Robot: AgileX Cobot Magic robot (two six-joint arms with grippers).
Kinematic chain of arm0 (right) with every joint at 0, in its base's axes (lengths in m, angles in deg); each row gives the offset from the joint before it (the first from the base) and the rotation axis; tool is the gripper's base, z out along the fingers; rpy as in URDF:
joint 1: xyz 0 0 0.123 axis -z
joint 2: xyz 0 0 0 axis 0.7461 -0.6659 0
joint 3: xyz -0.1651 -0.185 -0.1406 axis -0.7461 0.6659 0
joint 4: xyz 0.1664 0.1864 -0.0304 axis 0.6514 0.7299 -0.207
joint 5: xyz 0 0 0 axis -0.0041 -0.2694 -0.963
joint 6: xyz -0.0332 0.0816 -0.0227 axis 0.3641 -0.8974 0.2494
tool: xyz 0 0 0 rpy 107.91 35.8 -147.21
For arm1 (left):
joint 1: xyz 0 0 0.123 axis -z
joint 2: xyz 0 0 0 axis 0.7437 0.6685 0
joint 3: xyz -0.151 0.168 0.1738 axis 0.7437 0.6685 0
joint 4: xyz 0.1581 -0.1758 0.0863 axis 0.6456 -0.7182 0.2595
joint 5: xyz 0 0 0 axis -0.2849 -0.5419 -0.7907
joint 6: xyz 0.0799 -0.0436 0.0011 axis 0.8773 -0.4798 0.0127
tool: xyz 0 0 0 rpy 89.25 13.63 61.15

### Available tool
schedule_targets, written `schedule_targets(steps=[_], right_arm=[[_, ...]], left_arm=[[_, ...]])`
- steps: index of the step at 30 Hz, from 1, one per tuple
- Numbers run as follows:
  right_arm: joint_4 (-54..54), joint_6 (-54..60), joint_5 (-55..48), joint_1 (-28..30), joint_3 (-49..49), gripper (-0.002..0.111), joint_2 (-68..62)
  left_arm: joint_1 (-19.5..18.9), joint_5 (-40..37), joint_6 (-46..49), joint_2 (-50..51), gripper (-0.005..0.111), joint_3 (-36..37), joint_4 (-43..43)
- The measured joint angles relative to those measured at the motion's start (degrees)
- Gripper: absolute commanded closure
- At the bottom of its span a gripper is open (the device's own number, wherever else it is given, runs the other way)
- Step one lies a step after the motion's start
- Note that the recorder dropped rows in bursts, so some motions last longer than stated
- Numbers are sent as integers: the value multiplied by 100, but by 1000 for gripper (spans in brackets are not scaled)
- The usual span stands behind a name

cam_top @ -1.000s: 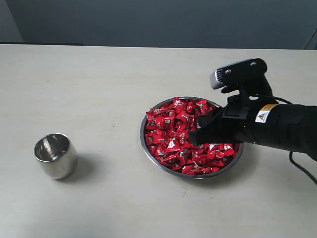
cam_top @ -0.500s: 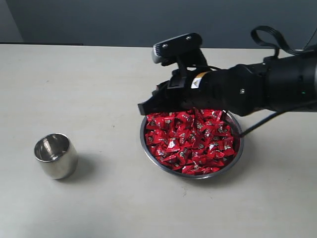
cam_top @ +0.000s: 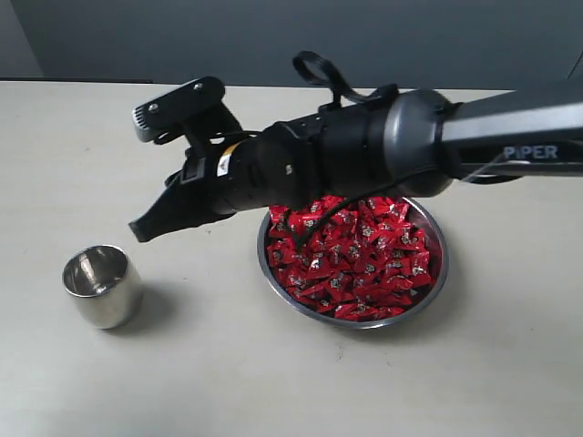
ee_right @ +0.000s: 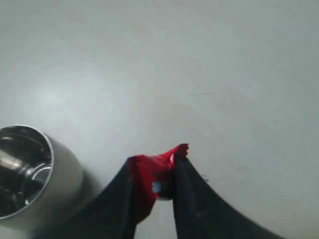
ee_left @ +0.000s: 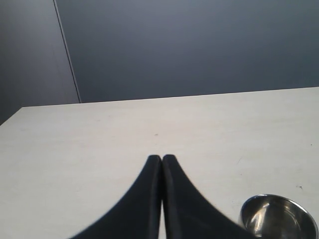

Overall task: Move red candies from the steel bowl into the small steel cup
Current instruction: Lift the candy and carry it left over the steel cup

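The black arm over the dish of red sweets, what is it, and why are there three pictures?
It is the right arm of a two-armed robot. One picture looks at the pale table from outside; the other two come from cameras on each wrist. On the table stand a wide shallow steel bowl full of shiny red foil-wrapped candies and a small rounded steel cup. The right gripper pinches a single red candy near the cup. The left gripper is shut, holding nothing.
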Motion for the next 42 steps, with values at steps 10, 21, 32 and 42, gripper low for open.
schedule_targets(steps=[10,21,32,42], right_arm=[[0,115,-343,-564,-772,89,-339],[134,124,-555,-938,-928,89,-647],[156,141,-578,-1094,-928,89,-683],[141,141,-749,-1094,-1062,79,-737]], left_arm=[[0,0,0,0,106,0,0],[0,0,0,0,106,0,0],[0,0,0,0,106,0,0],[0,0,0,0,106,0,0]])
